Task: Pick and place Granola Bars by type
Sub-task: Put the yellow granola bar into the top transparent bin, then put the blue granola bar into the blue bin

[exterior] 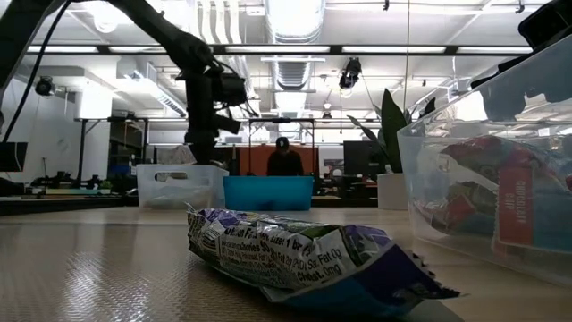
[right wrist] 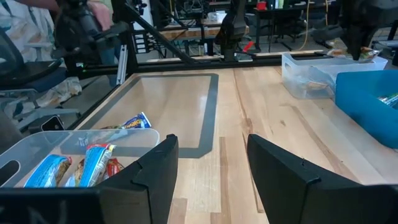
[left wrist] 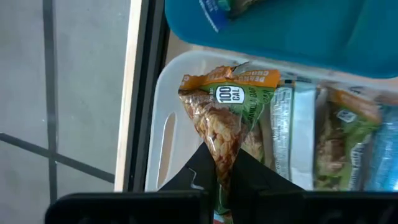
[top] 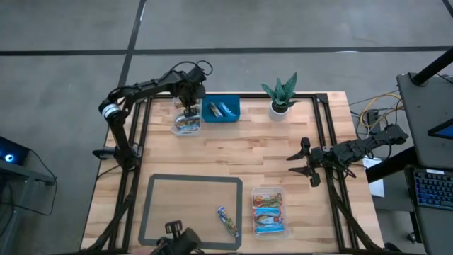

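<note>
My left gripper (top: 188, 106) hangs at the table's far left over a clear tub (top: 187, 125) and is shut on a granola bar (left wrist: 227, 118) in a green and orange wrapper. Other wrapped bars (left wrist: 311, 143) lie in that tub. Beside it, a teal bin (top: 221, 110) holds blue bars. One bar (top: 228, 221) lies flat on the table inside a grey taped rectangle (top: 192, 178). A second clear tub (top: 269, 210) at the near edge holds several bars. My right gripper (right wrist: 211, 168) waits open at the table's right side, touching nothing. My left gripper pinches the middle of the green and orange bar (left wrist: 222, 163) between its two fingers. The fingers slant steeply down from above. The bar lies crosswise between them over the far clear tub; whether either end (left wrist: 205, 84) touches the bars inside, I cannot tell.
A potted plant (top: 281, 95) stands at the far edge, right of the teal bin. A dark frame rail (top: 320, 127) runs along the table's sides. Bare wood lies in the middle of the table (top: 248, 152). A person (exterior: 284, 161) shows in the room beyond.
</note>
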Controlling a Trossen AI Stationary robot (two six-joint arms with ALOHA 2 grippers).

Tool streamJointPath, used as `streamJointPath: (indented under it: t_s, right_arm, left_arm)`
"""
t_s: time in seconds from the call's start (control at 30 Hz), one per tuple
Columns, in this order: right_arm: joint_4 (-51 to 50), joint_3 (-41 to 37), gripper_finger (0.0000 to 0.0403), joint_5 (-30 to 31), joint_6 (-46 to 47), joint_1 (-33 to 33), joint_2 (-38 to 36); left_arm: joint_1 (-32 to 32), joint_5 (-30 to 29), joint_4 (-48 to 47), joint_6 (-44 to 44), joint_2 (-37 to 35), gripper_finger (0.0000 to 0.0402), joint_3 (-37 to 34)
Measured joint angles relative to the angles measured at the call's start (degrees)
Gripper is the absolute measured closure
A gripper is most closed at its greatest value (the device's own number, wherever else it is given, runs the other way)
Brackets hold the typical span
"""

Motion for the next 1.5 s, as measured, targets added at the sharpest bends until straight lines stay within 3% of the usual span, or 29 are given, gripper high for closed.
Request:
streamJointPath:
  t_s: [0.47,0.87,1.07,1.5]
  right_arm:
    - [0.00,0.00,0.0220,-0.01,0.00,0.00,0.00]
    - [-0.02,0.00,0.0220,-0.02,0.00,0.00,0.00]
    - [0.00,0.00,0.0220,-0.02,0.00,-0.02,0.00]
    - [-0.01,0.00,0.0220,0.00,0.00,-0.02,0.00]
  left_arm:
    - [1.05,3.14,10.55,1.00,0.09,0.0394,-10.02]
    - [0.55,2.24,10.52,-0.93,-1.85,0.0321,-9.21]
    - [-0.25,-1.29,8.58,-1.88,-3.33,0.0278,-9.21]
    - [-6.09,-1.06,5.51,-6.89,-14.66,0.0186,-9.19]
